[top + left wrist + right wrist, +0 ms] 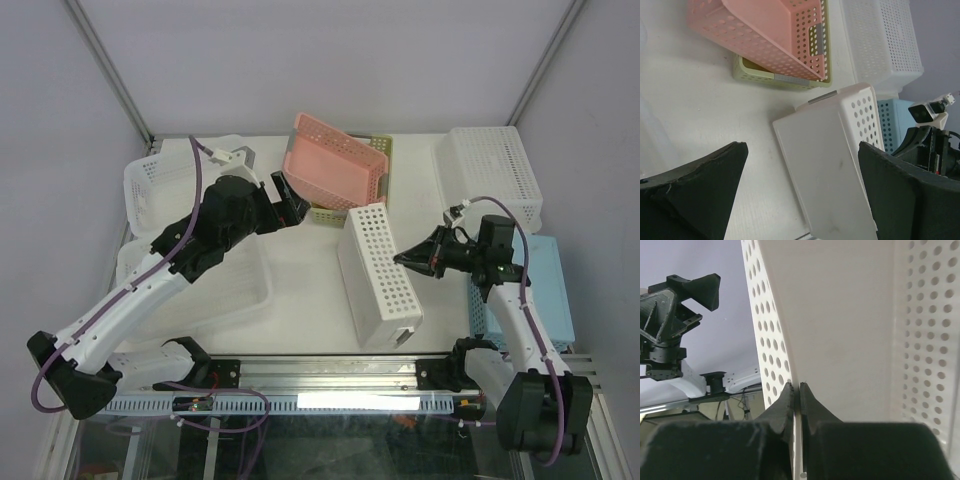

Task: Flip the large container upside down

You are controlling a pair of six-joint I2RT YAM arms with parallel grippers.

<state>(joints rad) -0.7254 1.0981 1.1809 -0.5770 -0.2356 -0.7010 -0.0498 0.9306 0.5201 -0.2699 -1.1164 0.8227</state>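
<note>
Your right tool point(402, 258) was clamped on the thin wall of the container point(378, 275), which stood on its side mid-bench point(300, 262), and your left tool point(292, 203) hung apart, so a fast twist could, I judged, slip that wall free and topple it wrongly.

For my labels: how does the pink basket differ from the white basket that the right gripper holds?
The pink basket leans tilted on a yellow-green basket; the white basket stands on its side on the table. The right gripper is shut on the white basket's wall; nothing holds the pink basket. Both have perforated walls.
</note>
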